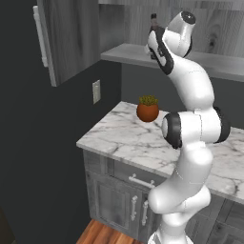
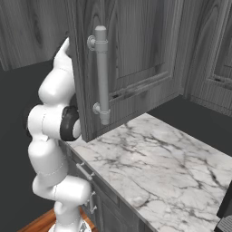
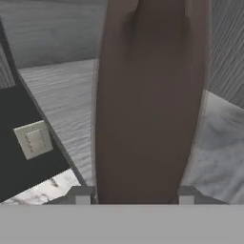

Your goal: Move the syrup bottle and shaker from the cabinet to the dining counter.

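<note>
The white arm reaches up from the lower right of the left base view, its hand at the grey shelf of the grey wood-grain wall cabinet (image 1: 71, 40) in the upper centre of that frame. The dark brown syrup bottle with its narrow neck and dark cap (image 1: 153, 21) stands on that shelf, its neck rising just above and left of the wrist, the body hidden behind the hand.

In the hand view the bottle's brown body (image 3: 150, 109) runs from the top edge down through the centre, standing between the two small grey fingertips of the two-finger gripper (image 3: 134, 195) at the bottom. Each tip sits right against a side of the bottle, so the gripper is narrowed around it, though firm contact cannot be confirmed. The grey shelf surface lies to either side.

Below the shelf, in the left base view, a short white marble worktop with grey veins (image 1: 119, 138) carries a round orange plant pot with a green plant (image 1: 147, 109). A pale wall socket plate (image 1: 96, 91) sits on the dark wall at centre left.

In the right base view, an open cabinet door with a long silver bar handle (image 2: 102, 74) fills the upper centre.
</note>
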Controlling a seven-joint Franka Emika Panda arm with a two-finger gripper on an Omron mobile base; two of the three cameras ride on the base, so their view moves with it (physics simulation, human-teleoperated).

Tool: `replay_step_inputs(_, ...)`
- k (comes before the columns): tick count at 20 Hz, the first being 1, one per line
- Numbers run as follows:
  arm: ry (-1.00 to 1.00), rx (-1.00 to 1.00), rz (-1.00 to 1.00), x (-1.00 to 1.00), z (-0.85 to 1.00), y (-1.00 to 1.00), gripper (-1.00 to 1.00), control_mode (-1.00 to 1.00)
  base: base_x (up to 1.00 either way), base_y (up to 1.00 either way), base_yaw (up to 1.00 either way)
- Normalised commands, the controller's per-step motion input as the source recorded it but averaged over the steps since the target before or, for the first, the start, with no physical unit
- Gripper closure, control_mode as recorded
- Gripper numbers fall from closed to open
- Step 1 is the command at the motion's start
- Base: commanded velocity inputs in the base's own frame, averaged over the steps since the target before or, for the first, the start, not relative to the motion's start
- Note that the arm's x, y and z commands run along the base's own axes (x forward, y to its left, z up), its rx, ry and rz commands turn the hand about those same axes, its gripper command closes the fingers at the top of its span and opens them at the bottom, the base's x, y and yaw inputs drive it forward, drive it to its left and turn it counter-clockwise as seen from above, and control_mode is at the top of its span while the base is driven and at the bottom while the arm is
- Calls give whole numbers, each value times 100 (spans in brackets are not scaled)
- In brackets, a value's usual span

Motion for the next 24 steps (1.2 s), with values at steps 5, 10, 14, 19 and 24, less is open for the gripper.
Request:
replay_step_inputs(5, 2, -7, 0, -88, -18, 0, 100, -100, 0, 0, 0)
replay_step_inputs(10, -3, -2, -3, -100, -52, 0, 100, -100, 0, 0, 0)
replay_step_inputs(14, -9, 0, -5, -100, -34, 0, 100, -100, 0, 0, 0)
replay_step_inputs(19, -5, 0, -7, -100, 0, 20, 100, -100, 0, 0, 0)
replay_step_inputs(24, 0, 0, -11, -85, 0, 30, 100, -100, 0, 0, 0)
